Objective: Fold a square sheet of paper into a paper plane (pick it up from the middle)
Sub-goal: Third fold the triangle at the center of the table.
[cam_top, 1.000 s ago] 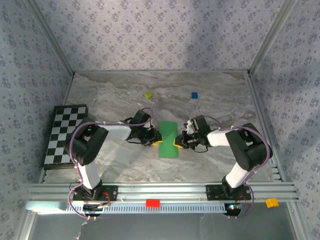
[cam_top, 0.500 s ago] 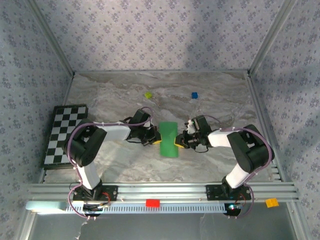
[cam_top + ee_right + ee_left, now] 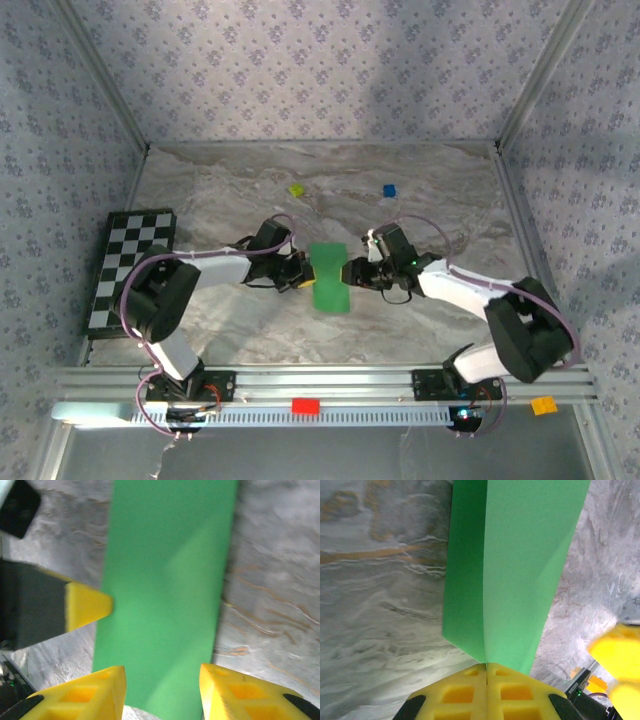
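Green paper (image 3: pixel 330 280), left fingers (image 3: pixel 460 692) pinching it, right fingers (image 3: pixel 85 700) parted

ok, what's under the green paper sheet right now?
Around the thin bright green paper sheet, grey marbled tabletop shows; whatever lies directly beneath is covered. In the left wrist view a darker green strip beside a crease may be a lower layer.

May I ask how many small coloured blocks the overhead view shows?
4: a yellow-green block and a blue block on the far tabletop, a red block on the near rail, an orange block by its right end. Others may be hidden.
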`<move>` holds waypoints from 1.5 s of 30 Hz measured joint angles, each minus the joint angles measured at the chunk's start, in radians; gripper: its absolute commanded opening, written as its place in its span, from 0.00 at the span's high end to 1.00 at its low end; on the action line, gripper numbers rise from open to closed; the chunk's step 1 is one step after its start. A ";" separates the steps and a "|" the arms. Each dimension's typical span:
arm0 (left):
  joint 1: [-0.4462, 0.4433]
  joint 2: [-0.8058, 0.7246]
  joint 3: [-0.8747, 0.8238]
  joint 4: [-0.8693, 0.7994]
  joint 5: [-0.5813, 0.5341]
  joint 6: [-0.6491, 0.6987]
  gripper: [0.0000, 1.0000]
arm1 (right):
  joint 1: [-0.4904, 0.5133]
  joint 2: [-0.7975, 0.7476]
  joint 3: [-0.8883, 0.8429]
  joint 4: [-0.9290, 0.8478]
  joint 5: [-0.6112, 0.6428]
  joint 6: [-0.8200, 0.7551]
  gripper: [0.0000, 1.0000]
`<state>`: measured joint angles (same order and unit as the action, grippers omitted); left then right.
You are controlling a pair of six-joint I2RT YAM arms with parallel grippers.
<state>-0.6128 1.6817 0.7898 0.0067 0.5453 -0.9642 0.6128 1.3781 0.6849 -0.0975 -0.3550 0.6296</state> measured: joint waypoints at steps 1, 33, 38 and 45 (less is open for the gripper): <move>0.004 -0.001 0.000 -0.004 0.000 0.000 0.98 | 0.022 -0.019 0.003 -0.003 0.030 -0.016 0.56; 0.006 -0.020 -0.001 -0.006 -0.004 -0.015 0.97 | 0.732 0.268 -0.050 0.378 1.070 -0.695 0.66; 0.006 -0.020 -0.001 -0.006 -0.005 -0.015 0.97 | 0.732 0.256 -0.052 0.379 1.074 -0.679 0.77; 0.006 -0.020 -0.001 -0.006 -0.011 -0.018 0.96 | 0.731 0.243 -0.054 0.375 1.074 -0.667 0.91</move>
<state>-0.6067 1.6619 0.7887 0.0002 0.5339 -0.9817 1.3441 1.6215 0.6308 0.2775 0.7189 -0.0376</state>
